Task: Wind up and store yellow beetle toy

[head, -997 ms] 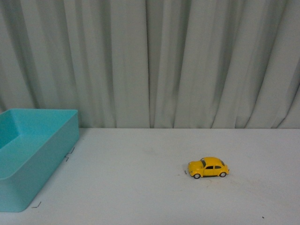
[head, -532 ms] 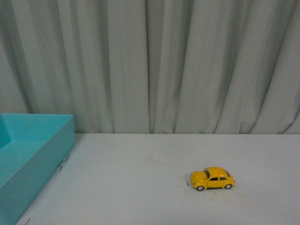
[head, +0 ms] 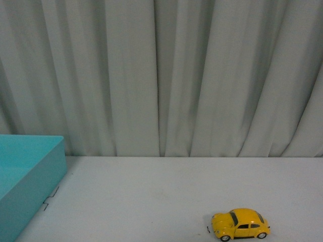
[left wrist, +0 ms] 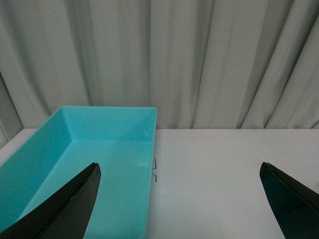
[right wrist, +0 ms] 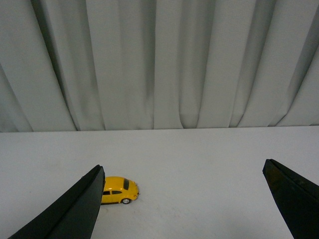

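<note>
Yellow beetle toy [head: 240,225] beyond parted right fingers [right wrist: 75,209]

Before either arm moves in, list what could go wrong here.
The yellow beetle toy stands on its wheels on the smooth table; a touch from one jaw could roll it away.
It sits at the front view's lower edge and may slip out of sight.
The turquoise bin lies far to its left, so a loose grip could drop it on the way.

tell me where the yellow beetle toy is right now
In the front view the yellow beetle toy stands on the white table, near the bottom right, well apart from the turquoise bin at the left edge.
</note>
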### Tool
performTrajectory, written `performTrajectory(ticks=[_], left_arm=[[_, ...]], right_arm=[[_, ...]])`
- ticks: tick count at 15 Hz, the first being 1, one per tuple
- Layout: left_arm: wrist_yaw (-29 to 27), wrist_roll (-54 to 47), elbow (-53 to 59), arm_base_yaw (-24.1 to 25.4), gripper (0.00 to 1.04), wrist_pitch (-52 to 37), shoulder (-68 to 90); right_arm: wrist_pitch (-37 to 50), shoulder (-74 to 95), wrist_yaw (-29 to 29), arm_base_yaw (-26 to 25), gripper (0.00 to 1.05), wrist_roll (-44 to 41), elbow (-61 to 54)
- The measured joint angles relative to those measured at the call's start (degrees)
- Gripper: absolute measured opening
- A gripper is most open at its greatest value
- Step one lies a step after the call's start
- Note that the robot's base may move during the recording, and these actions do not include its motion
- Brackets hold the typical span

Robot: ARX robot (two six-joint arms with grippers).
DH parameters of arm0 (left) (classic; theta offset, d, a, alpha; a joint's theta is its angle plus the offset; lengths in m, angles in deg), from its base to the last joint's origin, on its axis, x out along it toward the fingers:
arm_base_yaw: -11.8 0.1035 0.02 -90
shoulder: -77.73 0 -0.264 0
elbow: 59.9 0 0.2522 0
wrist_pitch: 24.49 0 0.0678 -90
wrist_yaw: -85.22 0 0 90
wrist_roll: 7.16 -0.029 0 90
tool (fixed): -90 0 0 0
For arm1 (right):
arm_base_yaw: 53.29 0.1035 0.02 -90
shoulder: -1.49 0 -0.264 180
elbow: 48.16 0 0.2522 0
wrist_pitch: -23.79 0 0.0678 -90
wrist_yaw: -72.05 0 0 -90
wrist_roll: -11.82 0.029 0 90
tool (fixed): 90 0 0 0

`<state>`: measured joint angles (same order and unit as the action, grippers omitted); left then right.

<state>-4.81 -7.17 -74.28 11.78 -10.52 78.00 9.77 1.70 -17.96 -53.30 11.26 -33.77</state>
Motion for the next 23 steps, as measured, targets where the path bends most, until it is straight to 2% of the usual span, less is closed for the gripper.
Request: performTrajectory(ticks=[11, 12, 13, 14, 15, 16, 18, 19, 21, 23], left_arm=[[0.0, 0.02, 0.0, 0.0, 0.98, 0.0, 0.0], [-0.04, 0.0, 0.0, 0.0, 0.98, 0.0, 0.0], [0.04, 0.0, 0.0, 0.0, 0.98, -0.04, 0.0], [-0.02, 0.0, 0.0, 0.0, 0.98, 0.0, 0.0], [-0.02, 0.0, 0.0, 0.0, 0.98, 0.0, 0.0], [-0.02, 0.0, 0.0, 0.0, 0.98, -0.02, 0.0], [-0.09, 0.0, 0.0, 0.0, 0.98, 0.02, 0.0], [-0.02, 0.0, 0.0, 0.0, 0.98, -0.02, 0.0], [-0.02, 0.0, 0.0, 0.0, 0.98, 0.0, 0.0], [-0.02, 0.0, 0.0, 0.0, 0.98, -0.02, 0.0]], right_arm=[[0.02, 0.0, 0.0, 0.0, 0.98, 0.0, 0.0], [-6.64, 2.16, 7.58, -3.15, 0.98, 3.37, 1.81], [-5.99, 7.93, 14.86, -8.85, 0.98, 6.93, 2.6], [2.49, 14.47, 22.6, -15.02, 0.98, 8.17, 2.54], [12.04, 22.6, 27.91, -19.98, 0.98, 8.22, 3.34], [23.61, 34.49, 31.23, -25.88, 0.98, 7.69, 5.31], [41.51, 55.34, 32.85, -31.93, 0.98, 6.34, 11.93], [48.37, 65.64, 33.0, -32.39, 0.98, 5.64, 16.9], [54.4, 81.31, 34.38, -29.86, 0.98, 4.96, 25.77], [53.16, 92.83, 38.05, -24.55, 0.98, 3.52, 35.93]])
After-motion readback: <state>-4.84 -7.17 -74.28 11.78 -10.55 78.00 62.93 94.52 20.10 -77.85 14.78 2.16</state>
